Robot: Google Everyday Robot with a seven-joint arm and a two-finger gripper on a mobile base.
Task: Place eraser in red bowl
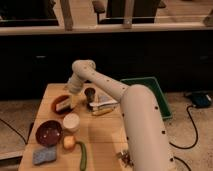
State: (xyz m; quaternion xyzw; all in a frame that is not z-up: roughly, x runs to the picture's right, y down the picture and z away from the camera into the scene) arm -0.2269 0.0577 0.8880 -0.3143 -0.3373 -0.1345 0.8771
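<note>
The red bowl [48, 133] stands empty near the table's front left. A whitish block, which looks like the eraser [61, 104], lies in a second, red-brown bowl behind the first. My gripper [73, 99] hangs down from the white arm [100, 82], right at the eraser's right side. I cannot tell whether it touches or holds the eraser.
A white cup [71, 121], an orange fruit [69, 142], a green pod [82, 155] and a blue sponge [44, 155] lie around the bowl. A dark cup [90, 95] and a yellow and white packet [103, 106] sit mid-table. A green tray [150, 89] is at the right.
</note>
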